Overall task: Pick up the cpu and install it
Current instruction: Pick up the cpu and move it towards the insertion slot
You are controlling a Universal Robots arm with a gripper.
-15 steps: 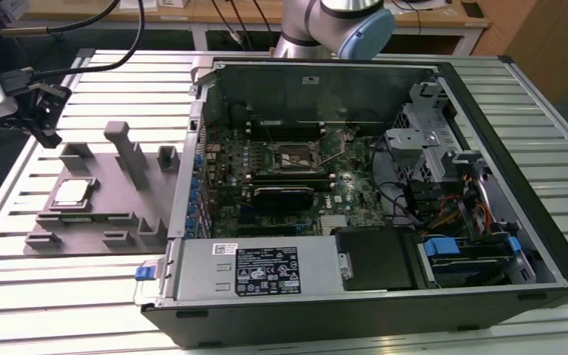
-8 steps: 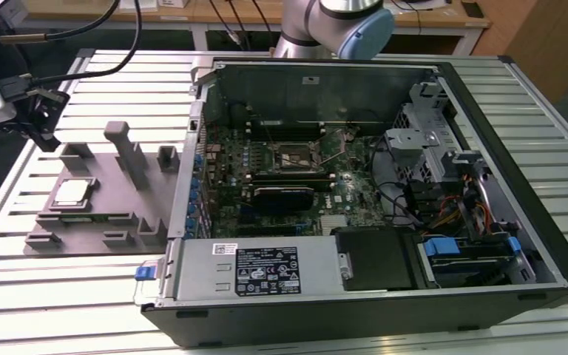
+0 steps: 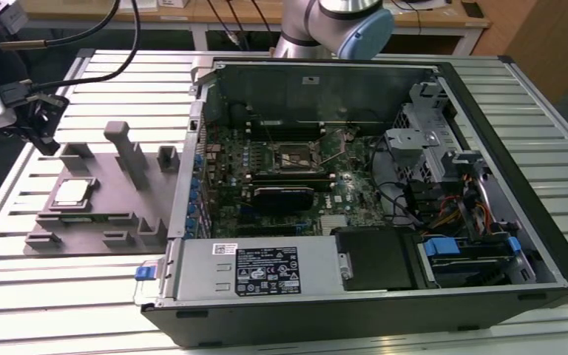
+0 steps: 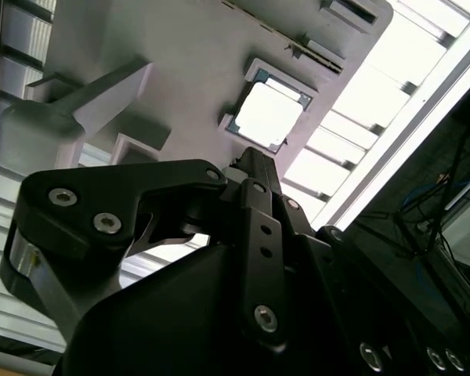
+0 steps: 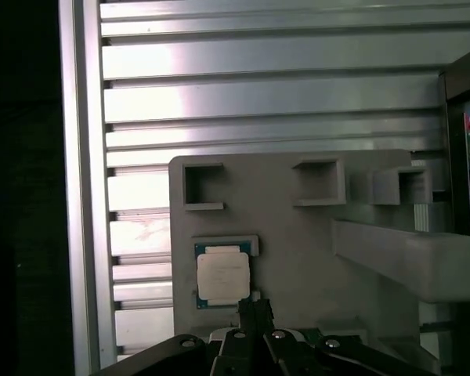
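Second wrist view: I see the cpu (image 4: 268, 115), a small flat square chip with a bright silvery lid, lying flat in a shallow square recess of the grey plastic tray (image 4: 180, 47). The tray rests on the ribbed, pale metal table (image 4: 360, 86). The black gripper (image 4: 249, 160) hangs over the tray, its tip pointing at the chip's nearest edge; I cannot tell whether they touch.

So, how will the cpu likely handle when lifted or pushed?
The cpu is a thin flat square with a metal lid: probably stiff, light, unlikely to roll. The lid looks smooth, so possibly slippery. It lies in a recess of the grey tray, so a sideways push would likely be blocked.
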